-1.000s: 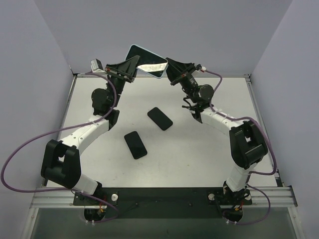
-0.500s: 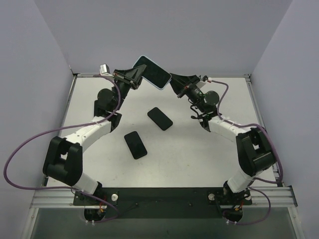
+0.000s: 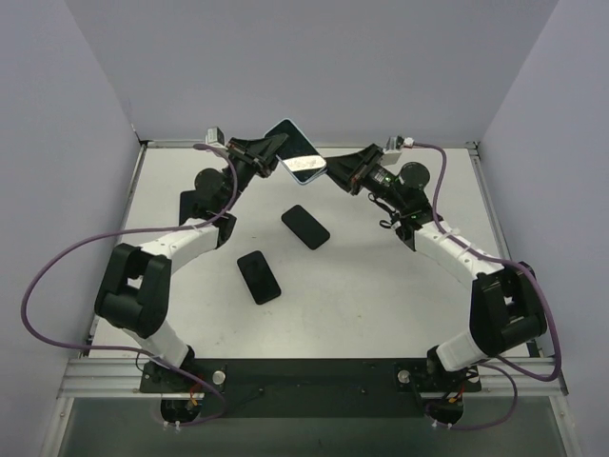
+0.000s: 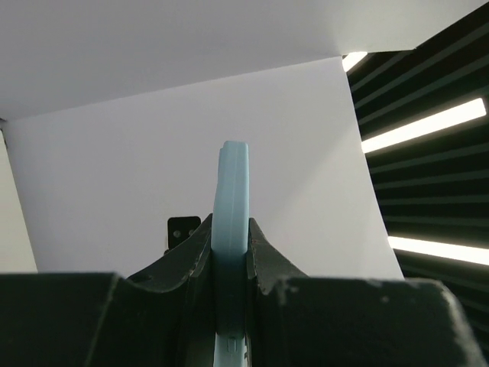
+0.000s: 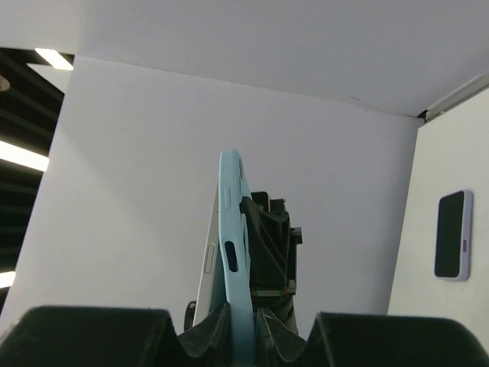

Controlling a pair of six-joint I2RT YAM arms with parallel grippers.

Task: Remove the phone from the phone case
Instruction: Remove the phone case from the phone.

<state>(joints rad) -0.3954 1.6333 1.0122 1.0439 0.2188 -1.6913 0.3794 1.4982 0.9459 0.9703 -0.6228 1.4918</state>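
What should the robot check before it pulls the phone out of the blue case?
1. Left claw shut on the phone case: ok.
2. Right claw shut on the case's opposite end: ok.
3. Case held in the air above the table: ok.
4. Phone out of the case: not ok, it is only partly out.
5. Phone edge lifting free, right wrist view: ok.
6. Two black phones lying on the table, apart from both claws: ok.
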